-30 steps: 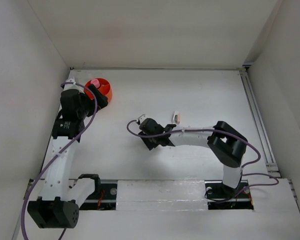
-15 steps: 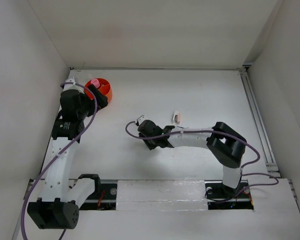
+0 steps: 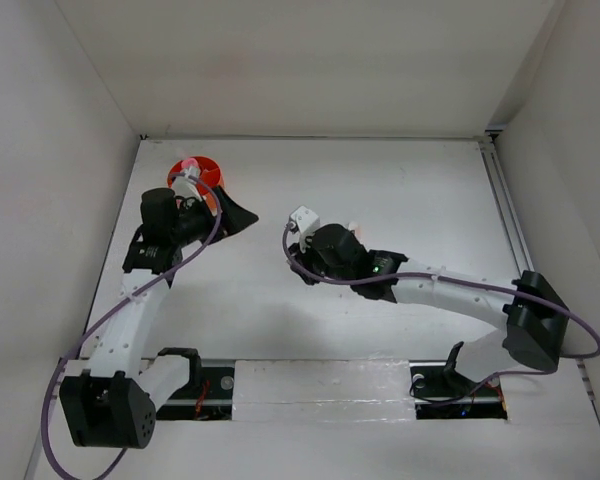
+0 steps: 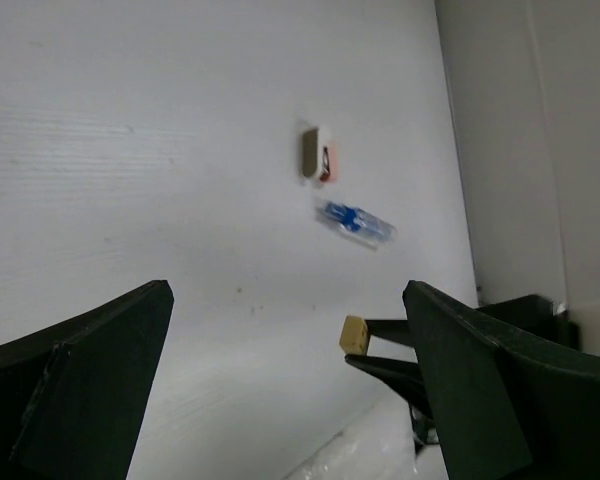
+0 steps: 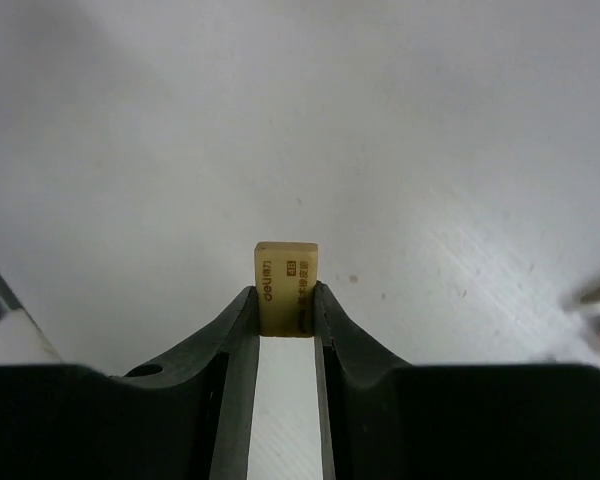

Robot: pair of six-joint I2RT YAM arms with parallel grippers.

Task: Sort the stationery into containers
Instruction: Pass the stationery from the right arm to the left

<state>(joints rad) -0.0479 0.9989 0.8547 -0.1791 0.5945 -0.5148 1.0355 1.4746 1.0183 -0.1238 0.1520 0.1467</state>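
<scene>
My right gripper [image 5: 286,310] is shut on the tiny tan cube [image 5: 286,285] and holds it above the table. The left wrist view shows the cube [image 4: 354,333] between the right gripper's thin fingertips. In the top view the right gripper [image 3: 308,268] is at mid-table. My left gripper [image 4: 290,400] is open and empty, facing across the table; in the top view it [image 3: 237,215] is just right of the orange tub [image 3: 202,166]. A pink cap [image 3: 189,163] shows in the tub. The white-tan eraser [image 4: 315,155] and the clear blue-capped tube [image 4: 353,221] lie on the table. No pens are in view.
White walls close in the table at the back and both sides. The eraser [image 3: 352,228] lies just behind the right forearm in the top view; the tube is hidden there. A shiny strip [image 3: 320,385] runs along the near edge between the arm bases.
My left gripper has swung away from the tub toward the table's middle. My right arm has risen, and its gripper is now well higher above the table with the tan cube.
</scene>
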